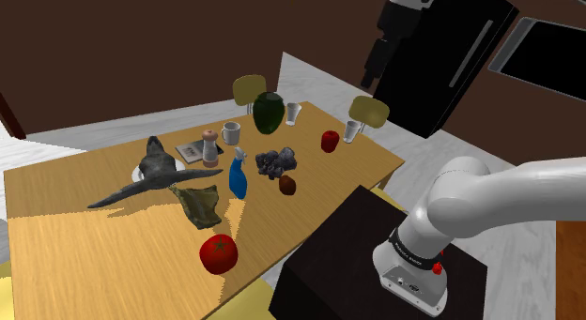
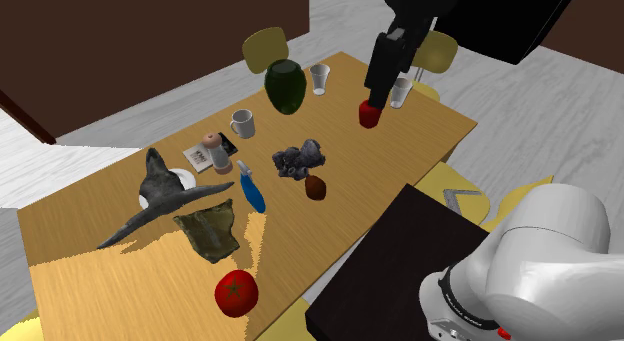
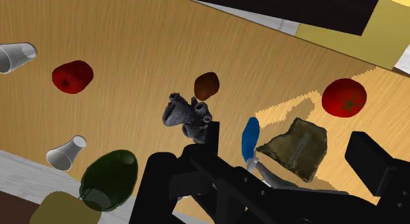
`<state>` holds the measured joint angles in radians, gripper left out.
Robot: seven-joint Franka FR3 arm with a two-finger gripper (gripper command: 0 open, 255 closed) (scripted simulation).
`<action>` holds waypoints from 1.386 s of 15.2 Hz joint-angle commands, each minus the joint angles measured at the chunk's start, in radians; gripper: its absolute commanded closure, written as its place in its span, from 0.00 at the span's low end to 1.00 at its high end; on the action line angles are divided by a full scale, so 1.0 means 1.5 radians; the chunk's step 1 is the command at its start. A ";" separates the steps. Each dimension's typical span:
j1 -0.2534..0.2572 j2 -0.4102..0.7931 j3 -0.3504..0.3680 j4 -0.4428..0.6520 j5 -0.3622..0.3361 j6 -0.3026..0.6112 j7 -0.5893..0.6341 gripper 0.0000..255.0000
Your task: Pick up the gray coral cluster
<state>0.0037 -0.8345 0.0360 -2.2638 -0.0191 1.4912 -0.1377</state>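
The gray coral cluster is a lumpy dark grey clump lying near the middle of the wooden table. My black gripper hangs high above the table's far side, well clear of the coral. In the wrist view its fingers stand wide apart with nothing between them, and the coral lies far below, just beyond the left fingertip.
Close around the coral are a small brown object and a blue bottle. A dark green vase, a white mug, a small red object, an olive rock, a red tomato and a dark winged figure also stand on the table.
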 commanded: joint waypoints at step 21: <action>-0.003 0.308 -0.177 -0.126 -0.017 0.404 -0.216 0.00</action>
<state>-0.0023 -0.4097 -0.2164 -2.4513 -0.0508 2.0598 -0.4422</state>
